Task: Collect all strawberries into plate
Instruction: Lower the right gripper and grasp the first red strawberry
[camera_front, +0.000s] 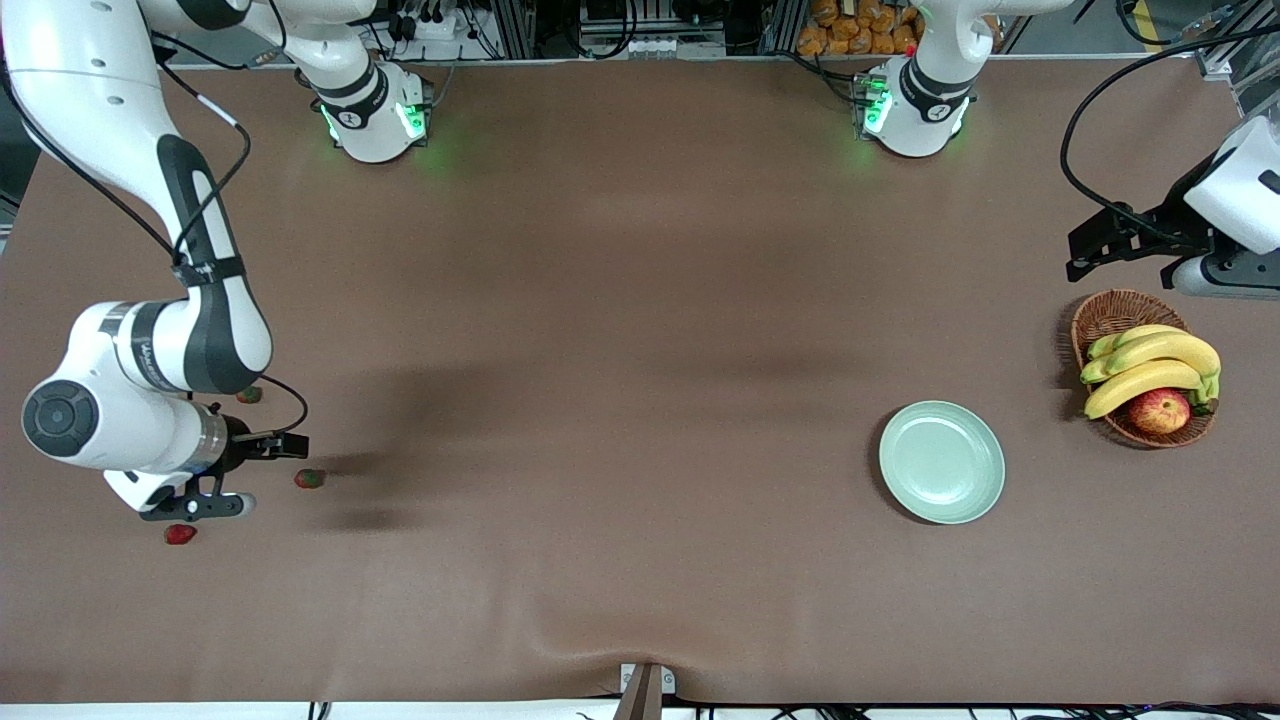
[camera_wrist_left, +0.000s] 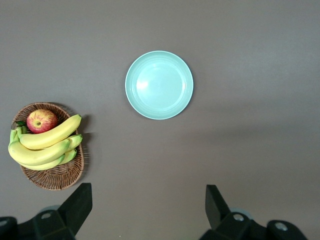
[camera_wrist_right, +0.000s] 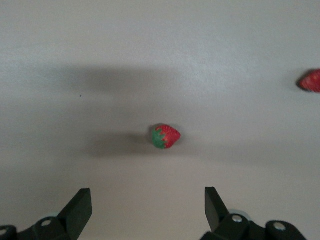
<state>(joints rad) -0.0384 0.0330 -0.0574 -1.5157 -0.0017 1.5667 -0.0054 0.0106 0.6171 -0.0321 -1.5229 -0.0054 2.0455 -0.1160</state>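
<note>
Fingers of the right gripper (camera_wrist_right: 145, 205): spread wide, holding nothing, hung low over the brown cloth-covered counter (camera_front: 620, 300) at the right arm's end, among the berries.

Item 1: three small red strawberries with dark green leafy tops, all loose on the counter and well apart from the plate. One (camera_front: 181, 534) lies nearest the front camera, just beside the gripper; one (camera_front: 309, 479) sits a little toward the counter's middle and shows centred ahead of the open fingers in the right wrist view; one (camera_front: 249, 395) is partly hidden by the arm's elbow. Handling, judged: very light, soft or thin-skinned, rounded and apt to roll or squirt out. Best taken across the widest part of the body, fingers straddling it evenly, gentle squeeze, not by the leafy cap.

Item 2: round shallow mint-green glossy plate (camera_front: 941, 462), nothing in it, near the left arm's end.

Item 3: brown wicker basket (camera_front: 1104, 318) with yellow bananas (camera_front: 1150, 365) and a red-yellow apple (camera_front: 1160, 410), beside the plate.

Item 4: left gripper (camera_wrist_left: 147, 207), fingers apart, nothing held, waiting above the basket.
</note>
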